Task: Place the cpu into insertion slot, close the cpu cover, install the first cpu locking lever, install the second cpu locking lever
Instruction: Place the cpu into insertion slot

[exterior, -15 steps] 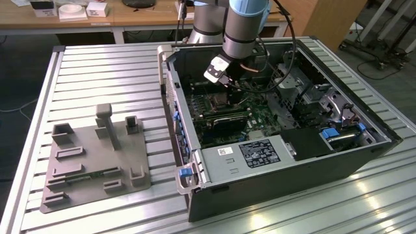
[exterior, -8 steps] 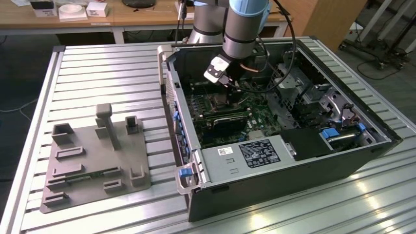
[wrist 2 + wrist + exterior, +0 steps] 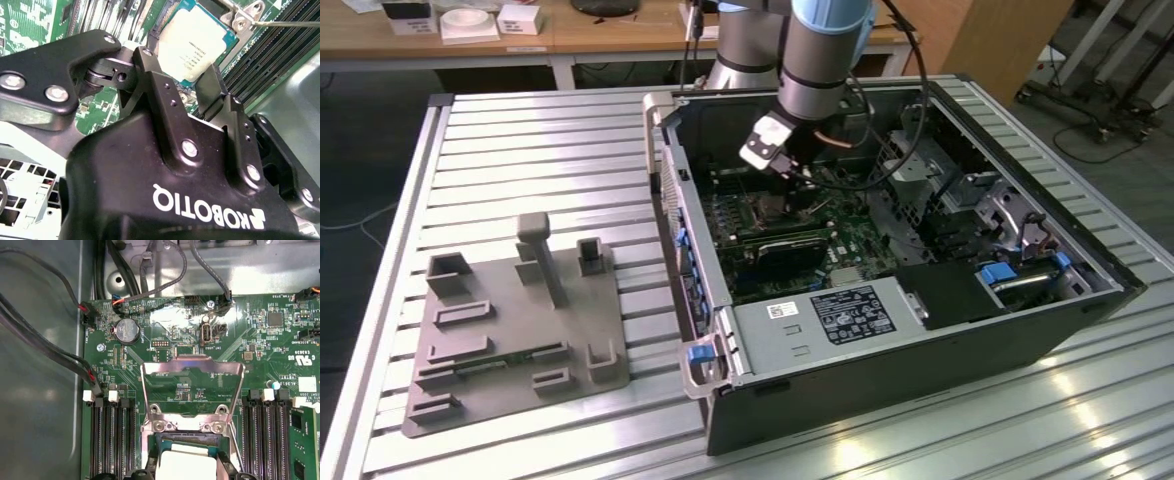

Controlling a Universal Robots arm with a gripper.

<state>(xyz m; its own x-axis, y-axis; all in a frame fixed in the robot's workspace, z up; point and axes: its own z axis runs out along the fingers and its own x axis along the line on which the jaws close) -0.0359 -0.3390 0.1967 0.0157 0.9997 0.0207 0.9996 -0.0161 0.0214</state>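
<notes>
Silvery-grey and flat, the cpu [image 3: 187, 466] looks to me a light, stiff little plate, slick on its metal face and likely delicate underneath, so I'd want it taken only by two opposite edges and kept level, never dragged across the socket. From where I stand, the end effector [image 3: 781, 170] is dipped into the open computer case [image 3: 1067, 320] on the slatted desk [image 3: 520, 170]. In the exterior view the labelled grey box [image 3: 834, 315] is at about 6 o'clock from it and a grey fixture [image 3: 520, 330] out at 8 o'clock. In both wrist views the cpu sits right at the tip of the end effector, straddled by it on two sides and squared up over the insertion slot [image 3: 185, 436]; whether it is pinched or free I cannot tell, nor whether it is fully seated. Beyond the slot the cpu cover [image 3: 192, 364] stands swung up, and long black memory slots [image 3: 107, 440] run on either side
</notes>
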